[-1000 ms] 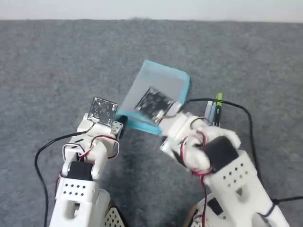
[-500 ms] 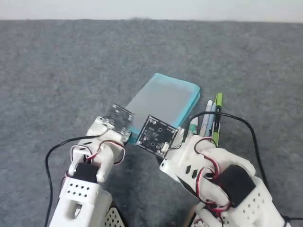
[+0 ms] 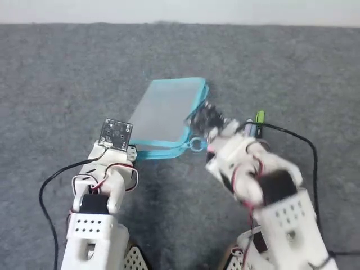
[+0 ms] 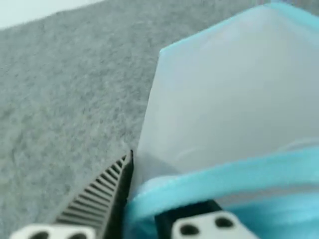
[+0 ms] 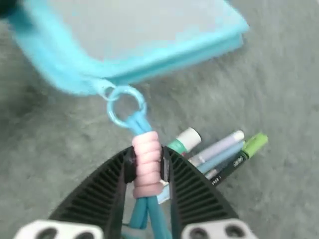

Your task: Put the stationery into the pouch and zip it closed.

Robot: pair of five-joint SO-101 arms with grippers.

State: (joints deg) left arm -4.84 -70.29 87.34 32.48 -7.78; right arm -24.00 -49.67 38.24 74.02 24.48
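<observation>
Left tool point(image 4: 149, 191): clamped on the pouch point(image 3: 166, 109) rim, anchoring it.
Right tool point(image 5: 148, 152): zip pull point(image 5: 145, 167) pinched, ready for tugging.
Pens point(image 5: 224, 149): not yet packed, laid on the counter point(image 3: 67, 67).

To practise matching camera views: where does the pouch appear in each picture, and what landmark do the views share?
High view: pouch mid-table, ahead of both arms.
Left wrist view: pouch close up, its corner in the left gripper.
Right wrist view: pouch beyond the zip pull.
Shared landmark: the pouch's blue zip edge.
</observation>
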